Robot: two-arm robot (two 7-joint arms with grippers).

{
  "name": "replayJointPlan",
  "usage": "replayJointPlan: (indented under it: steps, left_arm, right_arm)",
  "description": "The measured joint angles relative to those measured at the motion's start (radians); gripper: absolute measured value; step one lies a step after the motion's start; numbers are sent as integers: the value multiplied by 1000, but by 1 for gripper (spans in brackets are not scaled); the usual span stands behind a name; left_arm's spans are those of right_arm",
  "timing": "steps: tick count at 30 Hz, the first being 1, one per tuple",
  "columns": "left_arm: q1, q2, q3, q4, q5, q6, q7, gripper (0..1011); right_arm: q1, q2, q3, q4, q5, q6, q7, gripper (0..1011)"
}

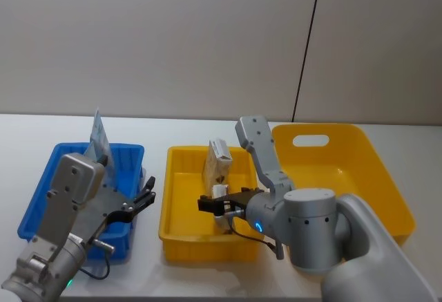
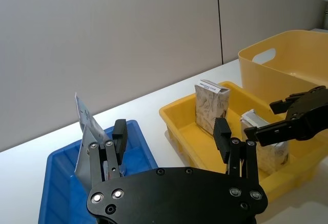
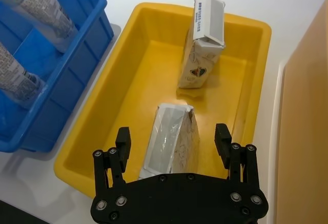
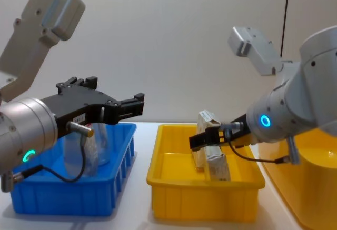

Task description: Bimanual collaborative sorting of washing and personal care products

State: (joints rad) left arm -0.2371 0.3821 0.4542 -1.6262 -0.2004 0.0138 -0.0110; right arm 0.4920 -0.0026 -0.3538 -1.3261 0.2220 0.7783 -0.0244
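Two pale squeeze tubes (image 3: 43,3) stand upright in the blue bin (image 1: 40,202); one tube (image 1: 99,138) leans on its far wall. A beige pack (image 1: 219,162) stands upright in the small yellow bin (image 1: 173,229). A second whitish pack (image 3: 171,139) leans low beside it. My right gripper (image 3: 173,136) hovers open just above that second pack, one finger to either side of it. My left gripper (image 1: 143,193) is open and empty, raised over the right side of the blue bin.
A large yellow tub (image 1: 387,177) with a handle cut-out stands at the right, close against the small yellow bin. All three containers sit on a white table (image 1: 21,129) in front of a grey wall.
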Motion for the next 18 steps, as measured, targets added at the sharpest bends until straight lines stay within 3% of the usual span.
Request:
replayJointPlan:
  steps: [15,18]
  left_arm:
    - [0,0,0,0,0,0,0,1001]
    - [0,0,0,0,0,0,0,1001]
  right_arm:
    - [47,-12,0,86,-7,28,23,1004]
    - [51,-13,2,96,-7,30,27,962]
